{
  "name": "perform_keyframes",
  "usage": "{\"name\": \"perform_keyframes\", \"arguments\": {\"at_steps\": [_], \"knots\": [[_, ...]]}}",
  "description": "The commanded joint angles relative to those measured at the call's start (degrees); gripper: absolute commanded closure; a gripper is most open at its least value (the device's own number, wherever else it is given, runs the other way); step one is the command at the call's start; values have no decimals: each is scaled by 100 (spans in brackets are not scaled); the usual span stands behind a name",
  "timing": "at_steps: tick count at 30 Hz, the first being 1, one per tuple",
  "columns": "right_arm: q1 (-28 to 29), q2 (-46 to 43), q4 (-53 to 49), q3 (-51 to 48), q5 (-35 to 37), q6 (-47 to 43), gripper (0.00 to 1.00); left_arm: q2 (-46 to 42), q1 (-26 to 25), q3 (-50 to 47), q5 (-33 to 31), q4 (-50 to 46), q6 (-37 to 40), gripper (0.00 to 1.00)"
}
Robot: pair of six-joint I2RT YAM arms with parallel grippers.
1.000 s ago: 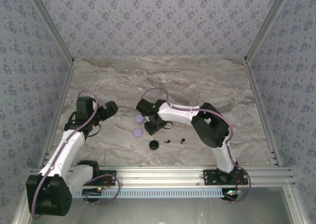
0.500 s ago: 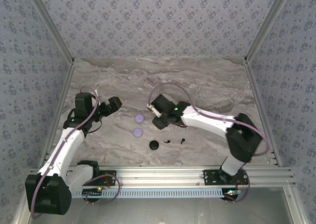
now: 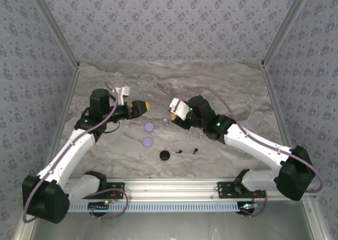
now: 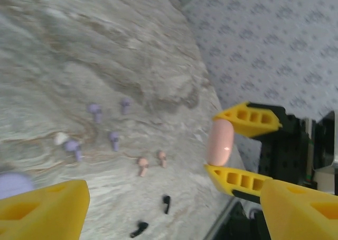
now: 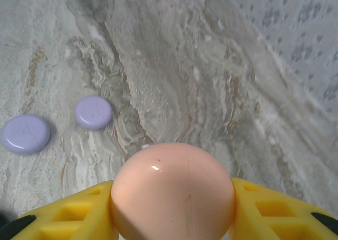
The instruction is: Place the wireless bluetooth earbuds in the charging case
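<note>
Marble-patterned tabletop (image 3: pixel 227 89) ran back to flower-print walls (image 3: pixel 169 23), and nearly everything lay in a loose cluster near the middle. The right gripper (image 3: pixel 176 113) was pinching a pink charging case (image 5: pixel 171 195) by its two sides, yellow fingers pressed against the round shell. From where I stood the case looked lifted clear of the surface. In the left wrist view it showed edge-on and looked closed, turned toward the other arm. I took that as the reason for the hold: one arm steadies the case so the other can work at its lid or bring something to it. The left gripper (image 3: pixel 141 107) hovered close by, facing it, fingers spread wide with nothing between them, which suited that reading. None of the earbuds appeared to be in a case. The lilac earbuds (image 4: pixel 95 110) lay scattered on the marble, the two pink earbuds (image 4: pixel 142 166) just beside each other, and the black earbuds (image 4: pixel 166 203) nearer the arms' bases. Two lilac cases (image 5: pixel 93 112) lay flat and shut near one another, and a black case (image 3: pixel 165 155) sat close to the black pair. The pink pair seemed the natural match for the held case, though that was only my guess from the colours.
</note>
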Motion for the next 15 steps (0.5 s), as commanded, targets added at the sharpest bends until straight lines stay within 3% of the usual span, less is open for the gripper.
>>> {"name": "perform_keyframes", "arguments": {"at_steps": [1, 15], "knots": [[-8, -248, 274, 12, -239, -597, 51, 264, -409, 282, 270, 258, 83, 21], [10, -236, 127, 154, -312, -785, 50, 1200, -1297, 527, -1, 1354, -537, 37]]}}
